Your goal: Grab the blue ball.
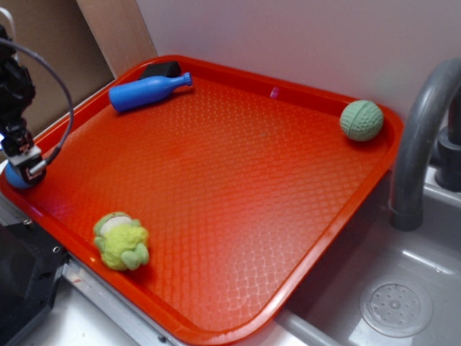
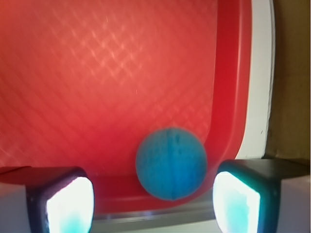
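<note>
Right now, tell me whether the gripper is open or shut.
Open. In the wrist view the gripper fingers stand wide apart either side of the blue ball, with gaps showing on both sides.

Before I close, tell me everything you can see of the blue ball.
The blue ball is small, round and medium blue, with a faint seam down its middle; the wrist view is blurred, so its surface texture is unclear. It sits on the red tray in the corner by the raised rim, whether touching the rim cannot be told. It lies between the open tool fingers, neither pad touching it. In the exterior view, only a sliver shows behind the tool.
</note>
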`<state>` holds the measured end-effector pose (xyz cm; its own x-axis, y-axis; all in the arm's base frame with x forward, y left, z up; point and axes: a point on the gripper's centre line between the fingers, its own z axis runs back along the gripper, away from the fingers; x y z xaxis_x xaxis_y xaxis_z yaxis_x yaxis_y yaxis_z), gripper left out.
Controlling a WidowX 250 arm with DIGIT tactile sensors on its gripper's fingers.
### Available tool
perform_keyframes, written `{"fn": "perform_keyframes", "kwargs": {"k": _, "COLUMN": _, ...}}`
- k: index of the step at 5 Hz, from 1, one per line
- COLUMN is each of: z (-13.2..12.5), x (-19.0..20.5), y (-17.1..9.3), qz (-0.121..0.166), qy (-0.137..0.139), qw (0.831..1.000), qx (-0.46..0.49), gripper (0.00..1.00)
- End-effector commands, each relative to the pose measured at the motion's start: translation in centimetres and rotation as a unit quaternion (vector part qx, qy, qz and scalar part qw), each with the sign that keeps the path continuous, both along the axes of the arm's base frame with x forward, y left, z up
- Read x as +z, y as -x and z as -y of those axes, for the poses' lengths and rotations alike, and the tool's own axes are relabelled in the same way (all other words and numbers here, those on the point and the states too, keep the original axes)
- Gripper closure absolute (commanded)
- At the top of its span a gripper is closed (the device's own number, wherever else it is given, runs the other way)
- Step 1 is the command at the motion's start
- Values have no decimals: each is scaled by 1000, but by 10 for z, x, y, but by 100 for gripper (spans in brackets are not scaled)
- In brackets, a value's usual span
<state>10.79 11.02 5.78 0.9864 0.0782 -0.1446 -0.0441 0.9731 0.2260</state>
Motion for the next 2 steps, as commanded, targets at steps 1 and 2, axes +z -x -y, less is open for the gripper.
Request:
{"fn": "perform_keyframes", "kwargs": {"k": 1, "z": -24, "x": -8, "y": -2, "qz": 6, "qy": -76, "qw": 996, "qx": 41, "gripper": 0}}
{"fn": "perform_keyframes", "kwargs": {"k": 2, "z": -27, "x": -11, "y": -3, "qz": 14, "qy": -50, "qw": 996, "qx": 72, "gripper": 0}}
